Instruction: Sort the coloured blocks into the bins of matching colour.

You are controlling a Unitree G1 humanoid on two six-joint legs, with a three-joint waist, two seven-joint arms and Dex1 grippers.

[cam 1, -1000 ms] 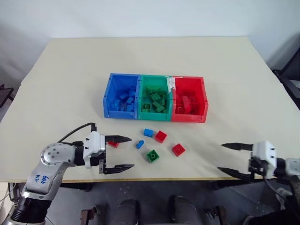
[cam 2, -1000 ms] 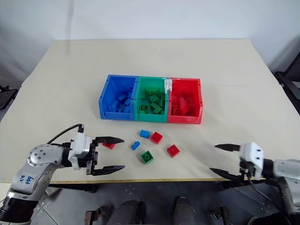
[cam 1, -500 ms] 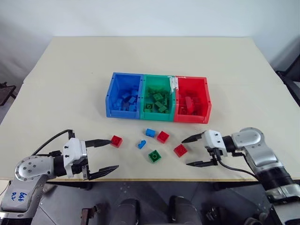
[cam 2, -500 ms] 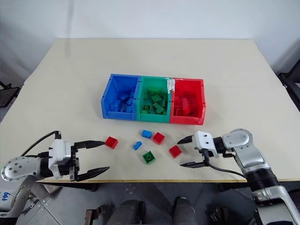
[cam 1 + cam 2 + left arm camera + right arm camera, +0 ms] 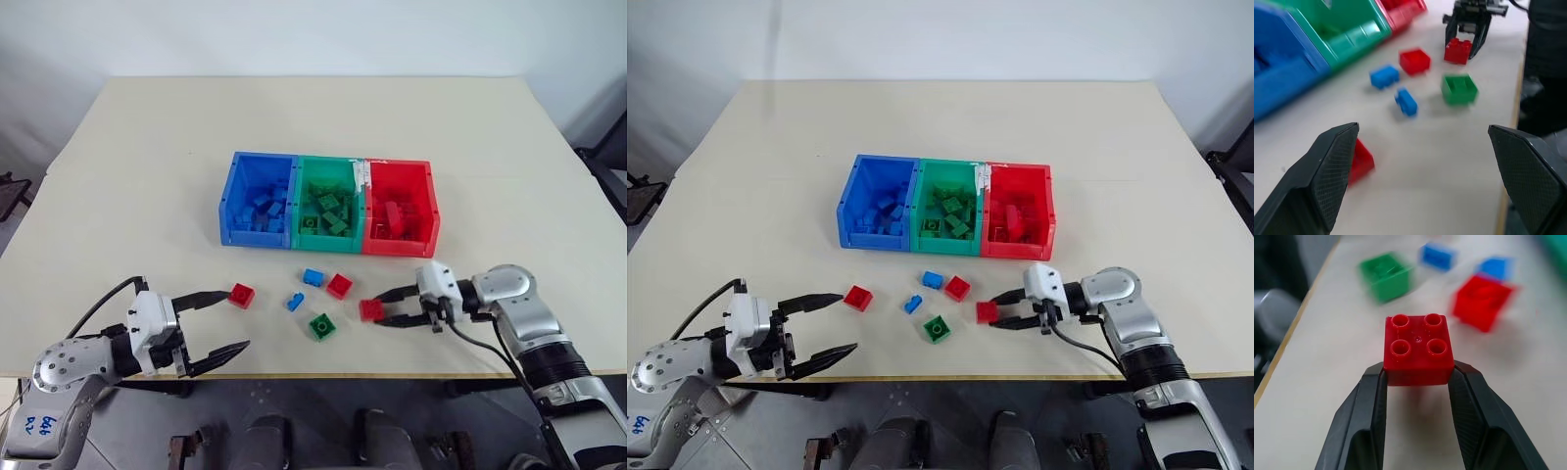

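Desk [image 5: 147, 157]: bins [image 5: 330, 202] sit mid-surface, blue, green, red in a row, each already holding blocks of its own colour. Loose blocks lie just in front, near the edge. Right gripper [image 5: 384, 305]: jaws pinching a red block [image 5: 371, 309] by its sides, probably for the red bin. Left gripper [image 5: 227, 319]: jaws spread wide, empty, near another red block [image 5: 241, 295], likely its next pick.
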